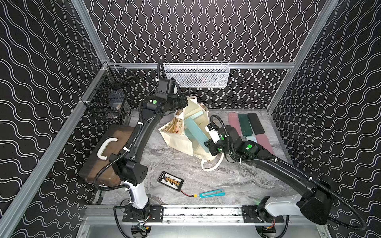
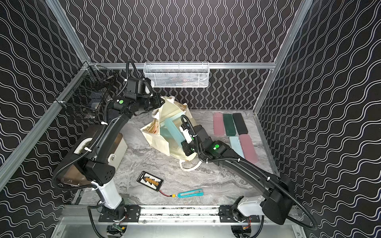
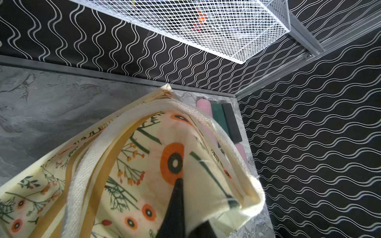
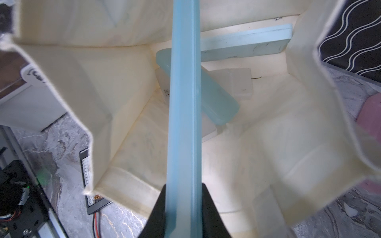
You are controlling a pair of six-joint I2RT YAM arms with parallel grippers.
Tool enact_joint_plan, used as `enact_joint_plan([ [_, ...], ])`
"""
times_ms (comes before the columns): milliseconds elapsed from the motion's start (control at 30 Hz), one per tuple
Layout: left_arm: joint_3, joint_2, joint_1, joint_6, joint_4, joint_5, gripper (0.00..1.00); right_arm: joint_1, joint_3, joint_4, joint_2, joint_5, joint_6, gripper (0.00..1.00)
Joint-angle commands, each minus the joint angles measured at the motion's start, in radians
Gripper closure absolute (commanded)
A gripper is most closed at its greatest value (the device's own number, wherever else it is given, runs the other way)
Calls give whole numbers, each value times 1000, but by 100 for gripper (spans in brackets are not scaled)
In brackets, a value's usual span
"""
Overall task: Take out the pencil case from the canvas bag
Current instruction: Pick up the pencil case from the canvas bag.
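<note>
Grey marble table (image 1: pixel 237 177) fills the cell floor. Canvas bag (image 1: pixel 177 144) slumps mid-table toward the back wall, mouth gaping wide. One loop handle (image 1: pixel 212 165) trails on the table at its near side. Brown box (image 1: pixel 121 134) w/ white grip sits at the left edge, partly under the L arm. White mesh basket (image 1: pixel 196 75) hangs on the back wall, black wire basket (image 1: pixel 109 96) on the left wall. Five loose cases lie flat on the right side: pink (image 1: pixel 235 123), green (image 1: pixel 244 124) and black (image 1: pixel 255 123) in a row, w/ pale blue (image 1: pixel 250 139) and another pink (image 1: pixel 266 144) nearer. Pencil case (image 4: pixel 183 103), translucent blue, slants out of the bag mouth, far end inside among other cases. R gripper (image 1: pixel 207 145) pinches its near end, one jaw on each side. L gripper (image 1: pixel 185 104) is pressed together on the bag's rim fabric at the back, rim raised there. Connector board (image 1: pixel 170 181) and teal cutter (image 1: pixel 212 194) lie near the front, well apart from the bag.
</note>
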Motion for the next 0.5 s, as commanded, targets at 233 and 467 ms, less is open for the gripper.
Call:
enact_joint_plan([
  [233, 104, 39, 19, 48, -56, -197, 100, 0, -33, -37, -99, -34, -10, 94],
  [467, 119, 40, 77, 33, -97, -156, 100, 1, -120, -15, -192, -29, 6, 94],
])
